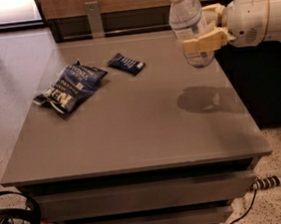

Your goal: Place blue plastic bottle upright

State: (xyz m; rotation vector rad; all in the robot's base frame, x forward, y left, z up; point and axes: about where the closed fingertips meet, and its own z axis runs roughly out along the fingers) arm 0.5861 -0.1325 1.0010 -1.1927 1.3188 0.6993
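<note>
Half done by the look: gripper [202, 28] at 2 o'clock pinches bottle [185, 20], near upright, cap up, above table [133, 135]. Left: lower, stand, release.

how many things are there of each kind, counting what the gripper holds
bottle: 1, held in the gripper above the right side of the table
snack bags: 2, big bag and small packet, both on the table
total: 3

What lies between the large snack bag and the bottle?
The small dark packet, in the camera view. The gripper holds the bottle above the table.
</note>
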